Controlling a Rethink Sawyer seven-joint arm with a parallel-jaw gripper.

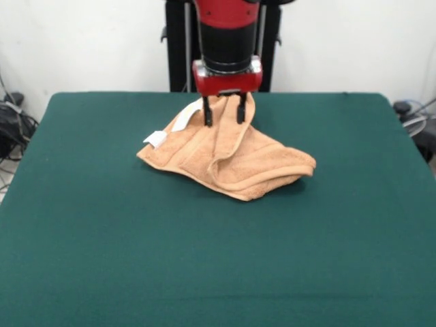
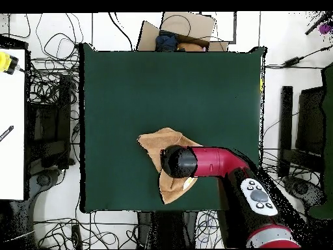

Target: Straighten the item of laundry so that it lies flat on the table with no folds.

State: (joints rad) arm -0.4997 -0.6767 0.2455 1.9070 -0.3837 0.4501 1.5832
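Note:
The tan-orange towel point(image 1: 231, 160) lies crumpled and folded over itself near the far middle of the dark green table point(image 1: 136, 238). Its white label point(image 1: 154, 139) sticks out at its left corner and its white loop point(image 1: 185, 117) lies next to the left finger. My gripper point(image 1: 223, 116) points down over the towel's far raised part, with its two black fingers spread apart and their tips above the cloth. In the overhead view the red arm point(image 2: 208, 161) covers the gripper and part of the towel point(image 2: 156, 140), which sits near the table's point(image 2: 169, 84) bottom edge.
The black pedestal point(image 1: 180, 41) stands behind the table's far edge. Cables point(image 1: 13, 122) lie on the floor beside both table sides. A cardboard box point(image 2: 185, 29) sits beyond the table's top edge and a white surface point(image 2: 12, 124) stands at the left.

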